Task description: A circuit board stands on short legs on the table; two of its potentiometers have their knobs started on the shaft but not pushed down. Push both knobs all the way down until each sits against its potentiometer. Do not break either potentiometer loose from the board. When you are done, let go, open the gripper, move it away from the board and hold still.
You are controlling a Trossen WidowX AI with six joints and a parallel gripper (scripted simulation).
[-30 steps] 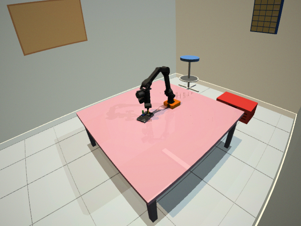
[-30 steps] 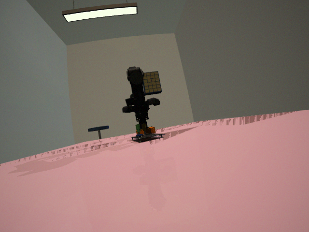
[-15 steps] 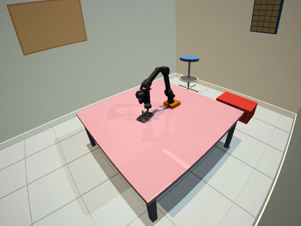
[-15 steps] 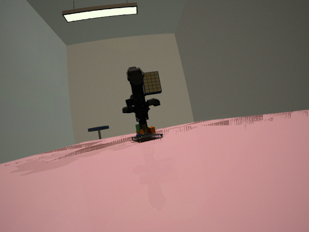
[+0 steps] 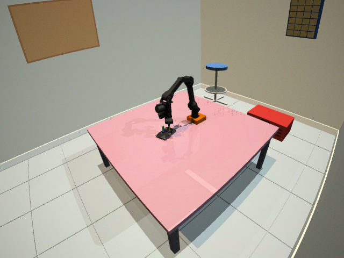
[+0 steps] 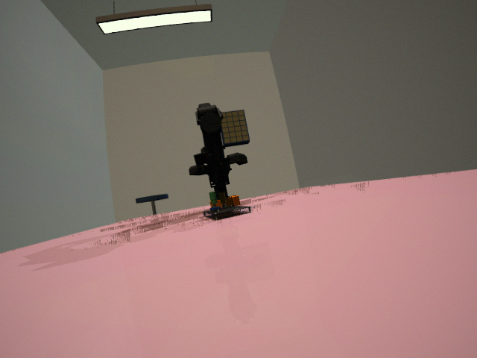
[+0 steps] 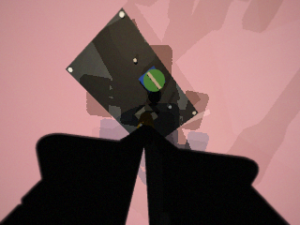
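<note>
- gripper (image 5: 169, 125) (image 6: 220, 192) (image 7: 145, 129) shut, nothing held, tips at yellow knob (image 5: 169, 128) (image 6: 222, 198) (image 7: 146, 119)
- green knob (image 5: 163, 128) (image 6: 212, 198) (image 7: 154, 81) upright over blue potentiometer (image 5: 163, 130) (image 6: 215, 208) (image 7: 142, 79)

- The top view is bright, with a pale glare streak on the pink table (image 5: 155, 177) (image 6: 246, 292) (image 7: 37, 28).
- Beneath it, shadows spread across the tiles.
- A lit ceiling panel (image 6: 156, 21) glows above dim walls in the exterior view.
- Speckled, ragged shadow edges mark the tabletop there.
- Foreground shapes in the wrist view are nearly black.
</note>
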